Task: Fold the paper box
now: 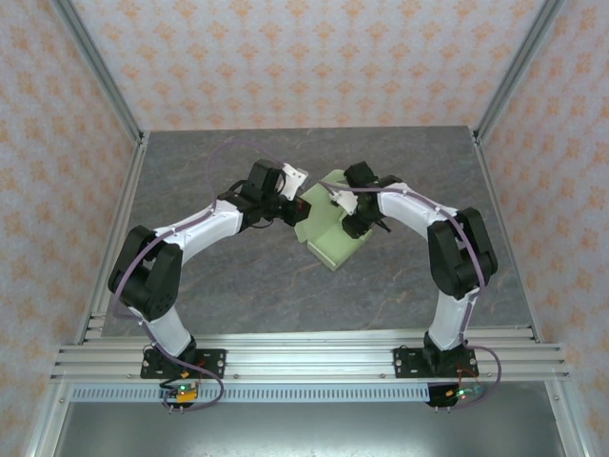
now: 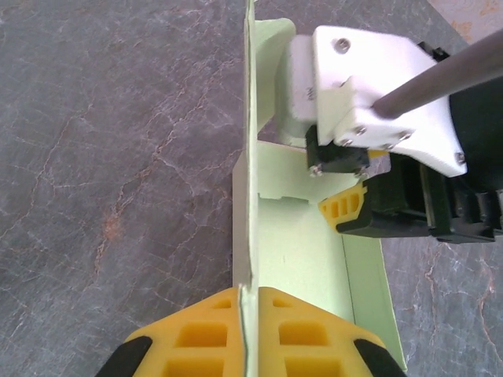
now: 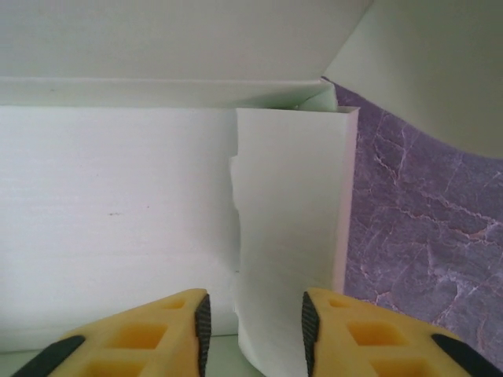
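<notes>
The box [image 1: 333,243] sits partly folded on the tabletop [image 1: 238,286], between both arms. Left jaws are clamped on its upright wall [image 2: 250,204]; right jaws stand apart over a flap [image 3: 287,236].

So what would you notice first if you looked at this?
The pale green box, half folded, sits in the middle of the grey table. Both arms meet over it. The left end effector pinches one upright wall, and the right end effector is open around a flap inside.
</notes>
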